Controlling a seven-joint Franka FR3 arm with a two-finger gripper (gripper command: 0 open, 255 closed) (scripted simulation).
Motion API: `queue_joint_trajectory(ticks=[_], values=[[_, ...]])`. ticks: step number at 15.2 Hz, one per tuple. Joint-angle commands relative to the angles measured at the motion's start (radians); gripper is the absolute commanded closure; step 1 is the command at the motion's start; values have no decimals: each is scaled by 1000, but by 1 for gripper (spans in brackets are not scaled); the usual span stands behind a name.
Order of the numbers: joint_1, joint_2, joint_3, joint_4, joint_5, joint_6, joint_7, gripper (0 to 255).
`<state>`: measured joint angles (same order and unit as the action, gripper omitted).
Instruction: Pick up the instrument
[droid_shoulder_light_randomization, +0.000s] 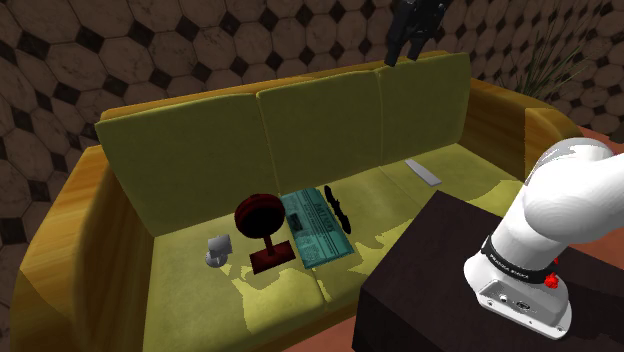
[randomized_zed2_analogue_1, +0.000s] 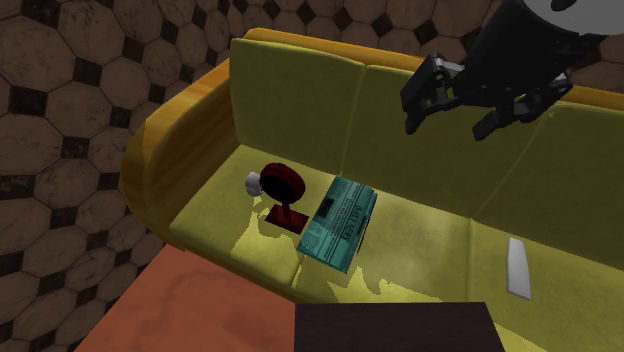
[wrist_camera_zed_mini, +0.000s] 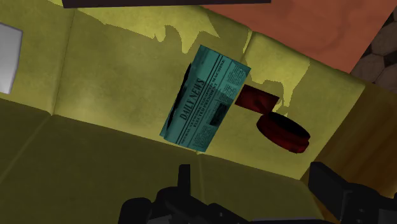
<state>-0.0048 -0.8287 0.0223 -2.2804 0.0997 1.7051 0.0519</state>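
Cushions of the yellow-green sofa (droid_shoulder_light_randomization: 190, 150) carry the slim black instrument (droid_shoulder_light_randomization: 338, 208). It lies flat along the edge of the teal newspaper (droid_shoulder_light_randomization: 315, 228) that faces the shoulder view's right, just beside or touching it. A dark red round ornament (droid_shoulder_light_randomization: 262, 225) on a stand sits at the paper's other side. High above, the tool (randomized_zed2_analogue_1: 447, 122) hangs with fingers spread, holding nothing.

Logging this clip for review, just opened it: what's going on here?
A white robot arm holds its black pincer open and empty, high above the back of a yellow-green sofa. On the seat lie a teal newspaper, a dark red round thing on a stand, a slim black thing beside the paper, a small pale thing and a flat grey slab. Nothing is grasped yet; which item is the instrument is unclear.
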Motion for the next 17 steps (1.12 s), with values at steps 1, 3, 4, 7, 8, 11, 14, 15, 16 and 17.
queue_joint_trajectory(ticks=[1, 3, 4, 7, 8, 11, 14, 15, 16, 17], values=[[0, 0, 0, 0, 0, 0, 0, 0], [19, 56, 2, -6, 1, 53, -38, 0], [29, 86, 3, -7, 2, 79, -58, 0], [57, 177, 8, -4, 5, 153, -114, 0], [66, 208, 10, -1, 5, 177, -133, 0], [92, 305, 18, 15, 8, 243, -188, 0], [116, 405, 27, 40, 9, 303, -242, 0], [124, 438, 31, 50, 9, 322, -259, 0], [131, 472, 35, 61, 9, 340, -276, 0], [139, 506, 39, 73, 8, 357, -293, 0]])
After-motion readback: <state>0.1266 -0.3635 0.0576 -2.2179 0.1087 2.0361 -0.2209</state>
